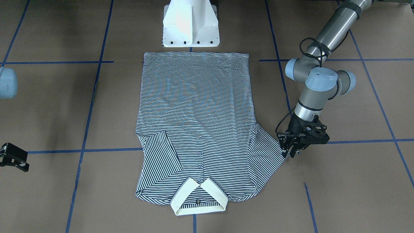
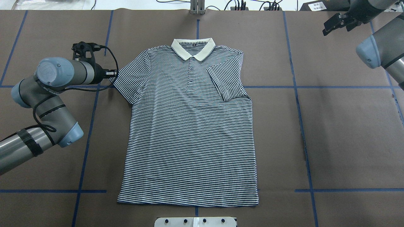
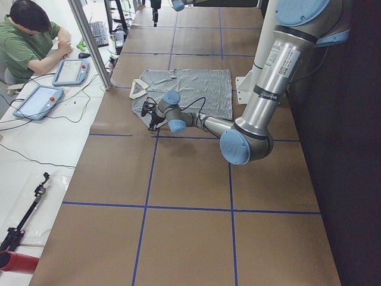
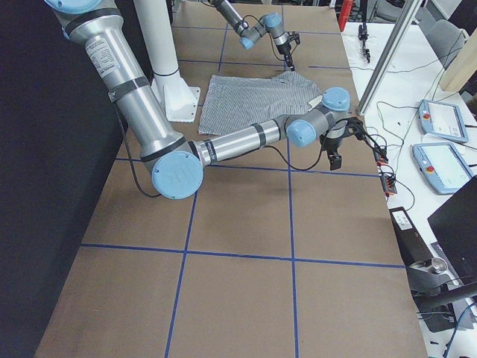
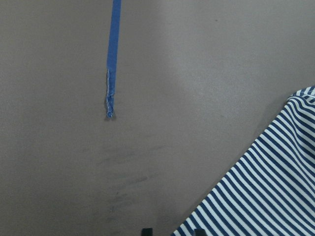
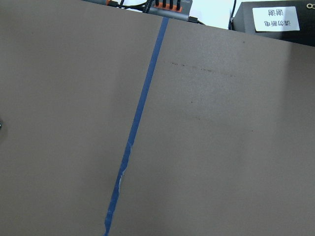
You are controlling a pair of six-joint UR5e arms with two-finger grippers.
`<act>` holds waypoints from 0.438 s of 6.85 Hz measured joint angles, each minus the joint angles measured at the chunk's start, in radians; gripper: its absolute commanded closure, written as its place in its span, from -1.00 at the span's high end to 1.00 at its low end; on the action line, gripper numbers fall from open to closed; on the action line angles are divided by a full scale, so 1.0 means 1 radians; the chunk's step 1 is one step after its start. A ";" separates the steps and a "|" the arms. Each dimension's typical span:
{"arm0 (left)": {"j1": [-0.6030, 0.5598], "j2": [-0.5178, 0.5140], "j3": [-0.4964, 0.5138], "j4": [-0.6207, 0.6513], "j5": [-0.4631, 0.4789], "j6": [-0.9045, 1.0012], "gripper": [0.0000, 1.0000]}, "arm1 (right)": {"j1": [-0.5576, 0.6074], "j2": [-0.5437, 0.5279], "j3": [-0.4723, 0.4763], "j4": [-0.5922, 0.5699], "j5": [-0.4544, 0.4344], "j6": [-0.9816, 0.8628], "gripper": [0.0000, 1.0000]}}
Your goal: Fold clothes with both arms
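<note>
The striped polo shirt [image 1: 194,113] lies flat, front up, on the brown table, with its cream collar [image 2: 193,49] away from the robot base. One sleeve [image 2: 225,83] is folded in over the chest. The other sleeve [image 2: 131,78] is spread out flat. My left gripper [image 1: 290,151] points down at the outer hem of that spread sleeve. In the left wrist view its two fingertips [image 5: 145,230] stand apart with the striped hem [image 5: 266,187] reaching between them. My right gripper [image 2: 329,26] hangs open and empty, far from the shirt, near the table's far corner.
The white pedestal base [image 1: 190,26] stands just behind the shirt's bottom hem. Blue tape lines [image 2: 296,94] grid the table. An operator [image 3: 30,36] sits at a side desk with teach pendants [image 3: 71,71]. Cables and boxes lie along the far table edge [image 2: 240,4].
</note>
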 measured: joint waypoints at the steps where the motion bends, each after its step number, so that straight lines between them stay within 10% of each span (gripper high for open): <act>1: 0.000 0.000 0.000 0.000 0.001 0.000 -0.38 | 0.000 0.000 0.000 0.000 0.000 0.000 1.00; 3: 0.001 0.001 0.000 0.000 0.002 0.008 -0.08 | 0.000 0.000 0.000 0.000 -0.001 0.000 1.00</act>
